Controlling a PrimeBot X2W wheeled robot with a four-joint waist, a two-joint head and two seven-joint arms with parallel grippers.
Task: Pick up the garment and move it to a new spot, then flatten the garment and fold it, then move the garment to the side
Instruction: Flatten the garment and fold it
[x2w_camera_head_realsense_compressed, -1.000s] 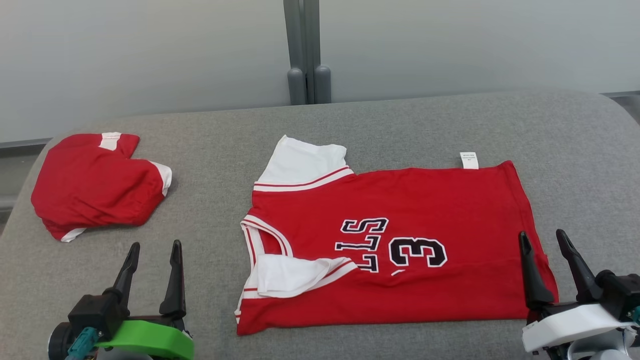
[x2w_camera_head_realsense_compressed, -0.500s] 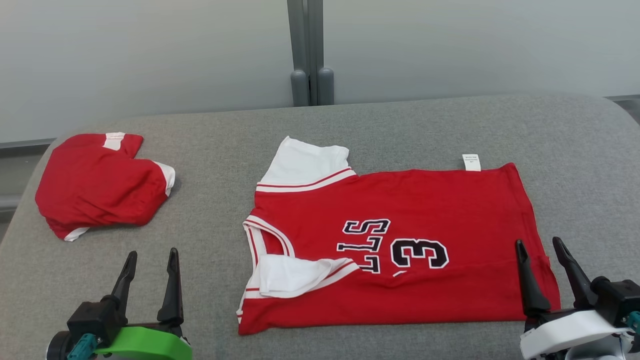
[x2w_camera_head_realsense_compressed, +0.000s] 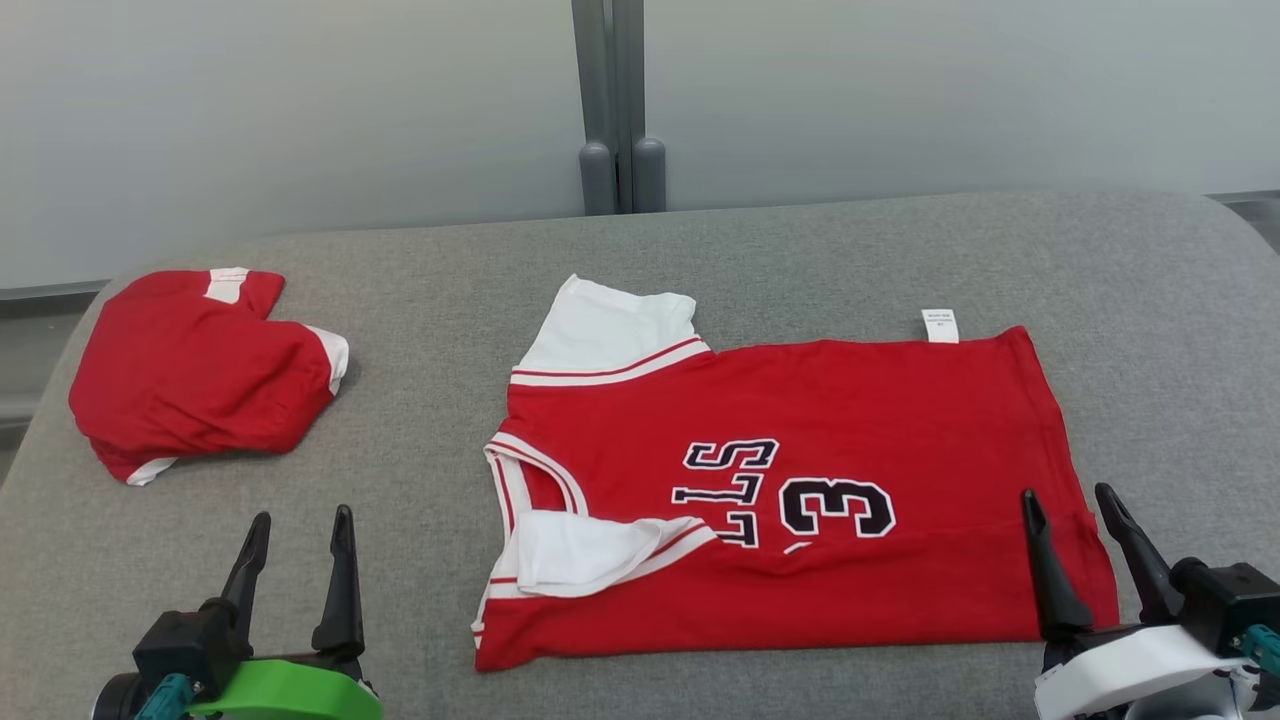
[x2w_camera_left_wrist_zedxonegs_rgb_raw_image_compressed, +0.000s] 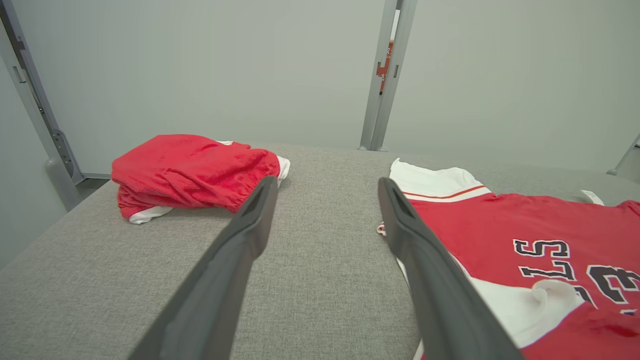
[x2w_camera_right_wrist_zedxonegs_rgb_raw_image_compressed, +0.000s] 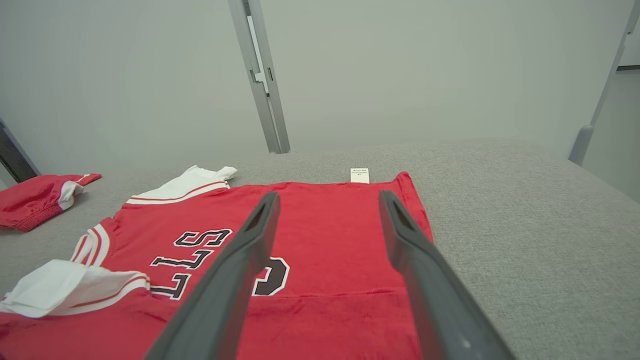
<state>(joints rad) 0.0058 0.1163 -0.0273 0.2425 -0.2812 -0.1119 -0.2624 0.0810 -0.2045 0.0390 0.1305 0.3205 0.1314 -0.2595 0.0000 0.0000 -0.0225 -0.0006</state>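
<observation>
- The red jersey (x2w_camera_head_realsense_compressed: 790, 490) lies flat mid-desk (x2w_camera_head_realsense_compressed: 420, 350), its near edge turned over. I judge the folding barely begun, and the move aside is still to do.
- My left tool (x2w_camera_head_realsense_compressed: 302, 514) and right tool (x2w_camera_head_realsense_compressed: 1066, 492) both stand released and empty at the near edge.
- Against a second ago, both tools have drawn back and the jersey is unmoved.
</observation>
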